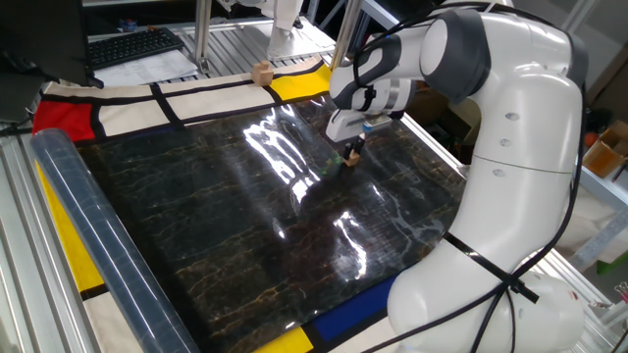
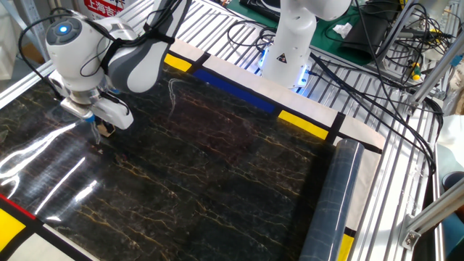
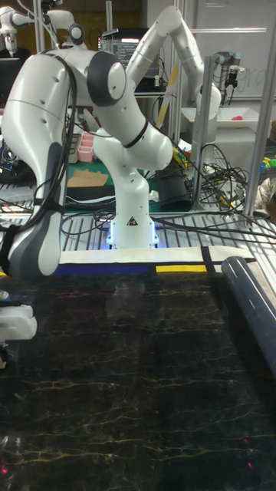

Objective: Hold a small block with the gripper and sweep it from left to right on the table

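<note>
Item: gripper (image 1: 350, 153), fingers pinched shut on the small block (image 2: 106, 130), held low with the block at or touching the table (image 1: 245, 235) near its edge, evidently so it could slide across.

Table (image 1: 226, 226): glossy black sheet with brown marble-like veining, throwing bright glare at upper centre; bordered by matt cloth panels (image 1: 118, 116) (white, yellow, red, blue). Small block (image 2: 106, 130): plain matt wood. Roll (image 1: 93, 230) at left: clear smooth plastic; robot arm (image 1: 510, 127): glossy white plastic shell.
</note>
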